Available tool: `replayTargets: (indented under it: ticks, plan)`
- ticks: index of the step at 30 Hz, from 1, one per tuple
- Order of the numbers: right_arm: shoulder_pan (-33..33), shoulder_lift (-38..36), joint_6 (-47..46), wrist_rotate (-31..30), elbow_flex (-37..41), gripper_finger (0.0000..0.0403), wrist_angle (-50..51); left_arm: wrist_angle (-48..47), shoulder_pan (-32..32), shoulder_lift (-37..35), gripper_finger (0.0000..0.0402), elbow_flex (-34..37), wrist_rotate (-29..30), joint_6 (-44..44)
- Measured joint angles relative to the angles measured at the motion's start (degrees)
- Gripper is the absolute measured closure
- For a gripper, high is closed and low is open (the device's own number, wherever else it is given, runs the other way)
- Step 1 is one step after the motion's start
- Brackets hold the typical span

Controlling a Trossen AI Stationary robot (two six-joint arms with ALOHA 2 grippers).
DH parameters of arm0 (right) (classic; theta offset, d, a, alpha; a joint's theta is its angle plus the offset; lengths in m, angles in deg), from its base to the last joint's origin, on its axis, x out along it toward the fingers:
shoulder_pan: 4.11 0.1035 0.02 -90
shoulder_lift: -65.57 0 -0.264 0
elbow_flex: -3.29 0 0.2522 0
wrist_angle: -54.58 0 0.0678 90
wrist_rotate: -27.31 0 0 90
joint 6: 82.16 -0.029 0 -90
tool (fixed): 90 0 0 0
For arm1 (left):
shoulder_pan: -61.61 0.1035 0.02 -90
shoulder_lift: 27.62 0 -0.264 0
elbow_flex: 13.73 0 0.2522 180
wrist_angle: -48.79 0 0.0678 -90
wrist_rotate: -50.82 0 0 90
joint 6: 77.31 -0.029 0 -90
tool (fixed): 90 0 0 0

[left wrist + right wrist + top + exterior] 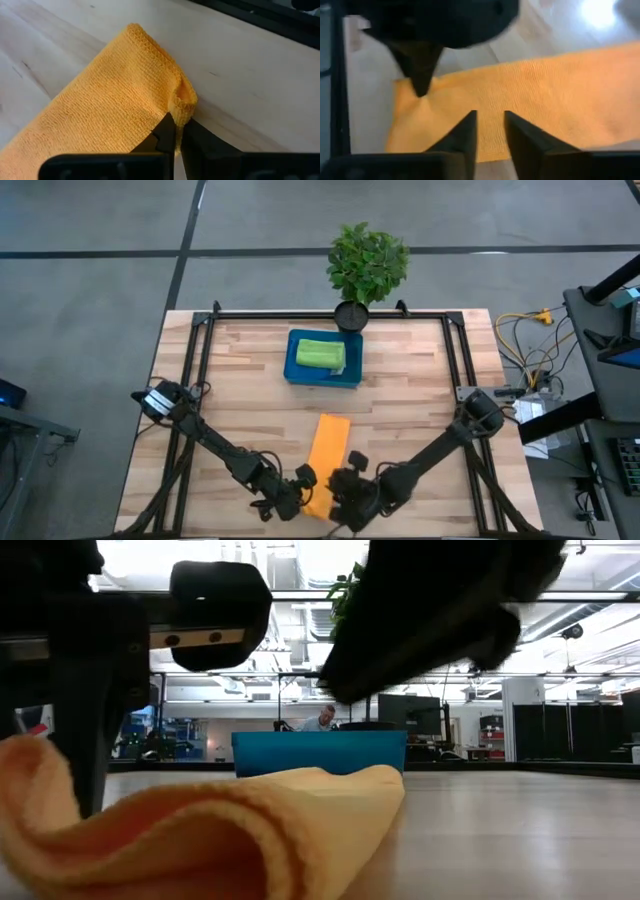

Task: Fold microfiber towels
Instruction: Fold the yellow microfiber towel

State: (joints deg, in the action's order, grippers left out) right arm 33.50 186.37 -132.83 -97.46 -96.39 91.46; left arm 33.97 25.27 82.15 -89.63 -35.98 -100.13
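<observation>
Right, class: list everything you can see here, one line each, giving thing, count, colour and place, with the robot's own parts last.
orange towel: one, orange, folded into a strip at the table's near edge between the grippers
green towel: one, lime green, folded, in the tray
tray: one, blue, far middle of the table
potted plant: one, green in a dark pot, far edge
table: one, pale wood
person: one, far across the room
left gripper: one, dark, shut on the orange towel's corner
right gripper: one, dark, open over the orange towel
</observation>
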Motion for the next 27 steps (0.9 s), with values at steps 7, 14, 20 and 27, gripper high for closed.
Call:
replayTargets:
  ticks: [7, 14, 20, 27]
  plan:
    - [-4.0, 0.8, -7.8, 4.1, 4.2, 0.0391, -6.4, 0.8, 0.4, -1.7, 0.0402, 1.0, -0.4, 0.7]
    - [-5.3, 0.8, -15.9, 4.8, 10.4, 0.0394, -11.4, 6.5, 1.9, -7.3, 0.0402, 6.3, -1.2, 5.2]
    - [-5.3, 0.8, -19.4, 8.2, 14.0, 0.0395, -17.9, 11.7, 2.4, -14.2, 0.0402, 12.8, -1.1, 9.8]
    - [-5.2, 0.8, -14.0, 15.6, 14.5, 0.0395, -24.6, 17.9, 3.1, -23.4, 0.0401, 19.8, 0.5, 13.9]
